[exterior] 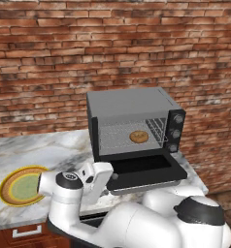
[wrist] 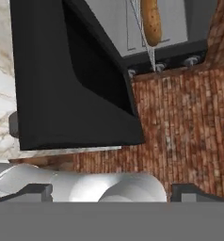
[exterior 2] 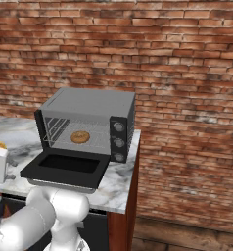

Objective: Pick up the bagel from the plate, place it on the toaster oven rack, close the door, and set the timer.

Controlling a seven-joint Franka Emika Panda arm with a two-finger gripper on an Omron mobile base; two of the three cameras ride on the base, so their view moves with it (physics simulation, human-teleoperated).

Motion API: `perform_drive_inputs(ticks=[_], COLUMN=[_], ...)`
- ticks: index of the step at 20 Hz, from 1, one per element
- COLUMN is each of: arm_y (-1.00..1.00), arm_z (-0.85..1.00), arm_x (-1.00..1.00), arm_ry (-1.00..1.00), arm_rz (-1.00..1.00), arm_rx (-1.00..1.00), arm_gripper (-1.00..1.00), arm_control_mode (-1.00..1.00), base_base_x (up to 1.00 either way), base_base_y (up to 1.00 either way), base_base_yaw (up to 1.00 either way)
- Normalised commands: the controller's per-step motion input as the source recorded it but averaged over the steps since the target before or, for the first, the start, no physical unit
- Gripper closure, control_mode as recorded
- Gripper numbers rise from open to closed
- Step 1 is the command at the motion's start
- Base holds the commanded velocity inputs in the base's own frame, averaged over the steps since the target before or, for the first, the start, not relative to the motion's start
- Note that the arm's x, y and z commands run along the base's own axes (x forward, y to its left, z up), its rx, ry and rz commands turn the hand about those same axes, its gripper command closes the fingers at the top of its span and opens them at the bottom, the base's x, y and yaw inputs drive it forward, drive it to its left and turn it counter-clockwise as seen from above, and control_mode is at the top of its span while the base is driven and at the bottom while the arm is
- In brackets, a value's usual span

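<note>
The bagel (exterior: 139, 137) lies on the toaster oven rack (exterior: 118, 140) inside the open oven; the hand view catches the bagel (wrist: 151, 21) edge-on. The black door (exterior: 146, 169) hangs open and flat, its grey bar handle (exterior: 147, 187) along the front. The plate (exterior: 21, 186) sits bare at the left of the counter. My gripper (exterior: 110, 178) hovers low by the door's front left corner, beside the door (wrist: 62, 84). In the hand view my gripper (wrist: 113, 190) is open, its fingertips (wrist: 36, 190) far apart with nothing between them.
Three knobs (exterior: 176, 131) run down the oven's right panel. The marble counter (exterior: 49, 150) ends just right of the oven, by a brick wall (exterior 2: 187, 98). Cabinet fronts (exterior: 20, 232) lie below the counter edge.
</note>
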Motion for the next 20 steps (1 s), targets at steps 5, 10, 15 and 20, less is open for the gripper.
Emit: perform_drive_inputs(ticks=[5, 10, 15, 20], arm_y=[0.15, 0.00, -0.01, -0.07], arm_z=[-0.31, -0.14, 0.00, -0.13], arm_x=[0.04, 0.14, 0.25, 0.02], arm_ry=[0.09, 0.14, 0.18, 0.12], arm_rz=[0.00, 0.00, 0.01, 0.04], arm_rx=[-0.16, -0.06, 0.00, 0.00], arm_gripper=[-1.00, -1.00, -1.00, -1.00], arm_control_mode=[-1.00, -1.00, -1.00, -1.00], base_base_x=[0.00, 0.00, 0.00, 0.00], base_base_y=[0.00, 0.00, 0.00, 0.00], base_base_yaw=[0.00, 0.00, 0.00, 0.00])
